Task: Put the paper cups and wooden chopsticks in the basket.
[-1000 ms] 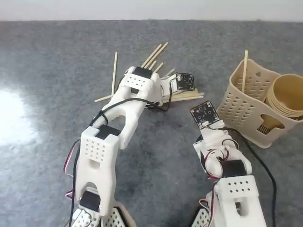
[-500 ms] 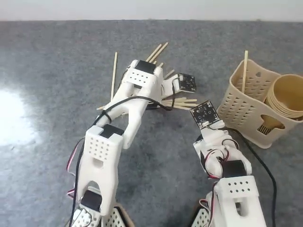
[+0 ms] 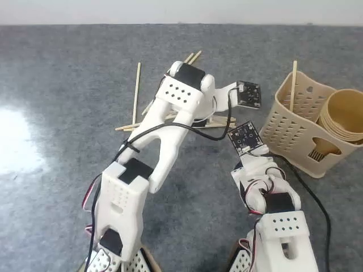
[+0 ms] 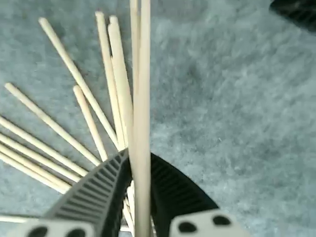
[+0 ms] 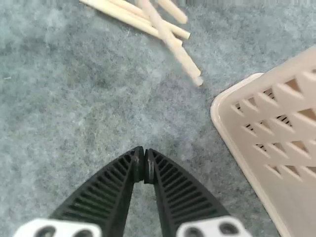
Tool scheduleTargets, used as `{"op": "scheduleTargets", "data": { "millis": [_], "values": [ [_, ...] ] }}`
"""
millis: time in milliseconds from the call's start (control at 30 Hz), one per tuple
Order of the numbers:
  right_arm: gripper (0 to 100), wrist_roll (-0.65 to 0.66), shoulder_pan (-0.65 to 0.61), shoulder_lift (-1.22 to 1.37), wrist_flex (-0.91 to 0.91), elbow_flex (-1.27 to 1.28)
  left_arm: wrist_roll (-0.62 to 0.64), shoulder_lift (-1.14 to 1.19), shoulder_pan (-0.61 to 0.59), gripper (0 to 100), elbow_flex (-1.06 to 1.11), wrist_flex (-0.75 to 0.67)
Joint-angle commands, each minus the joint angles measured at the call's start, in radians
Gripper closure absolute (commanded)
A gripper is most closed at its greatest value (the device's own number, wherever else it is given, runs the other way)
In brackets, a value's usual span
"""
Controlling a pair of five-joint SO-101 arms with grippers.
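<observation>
My left gripper (image 4: 139, 157) is shut on a wooden chopstick (image 4: 142, 84), held clear of the grey carpet above several loose chopsticks (image 4: 74, 79). In the high view the left arm (image 3: 184, 93) stretches over the chopstick pile (image 3: 220, 120), a short way from the basket (image 3: 295, 130). The beige basket holds stacked paper cups (image 3: 343, 116) and one upright chopstick (image 3: 293, 85). My right gripper (image 5: 143, 163) is shut with nothing in it, low over the carpet beside the basket wall (image 5: 266, 128), with chopstick ends (image 5: 163, 29) just beyond it.
A single chopstick (image 3: 136, 90) lies apart on the far left of the pile. The right arm (image 3: 264, 187) stands between the pile and the basket. Grey carpet lies open to the left and at the back.
The left arm has lifted off the pile and swung right toward the basket, carrying a chopstick. The right arm has kept still.
</observation>
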Motion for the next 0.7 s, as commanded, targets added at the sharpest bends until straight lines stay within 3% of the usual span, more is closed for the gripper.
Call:
{"op": "scheduleTargets", "data": {
  "millis": [0, 233, 433, 667],
  "values": [
    [99.1, -0.043, 0.073, -0.015, -0.019, -0.020, 0.048, -0.095, 0.011, 99, -0.047, 0.026],
    [99.1, -0.164, 0.202, -0.015, -0.028, -0.051, 0.057, -0.089, 0.008, 99, -0.024, 0.029],
    [99.1, -0.166, 0.214, -0.015, -0.062, -0.040, 0.066, -0.038, 0.011, 99, 0.008, 0.028],
    [99.1, -0.164, 0.214, -0.015, -0.107, -0.014, 0.078, -0.213, 0.023, 99, -0.008, 0.032]
  ]
}}
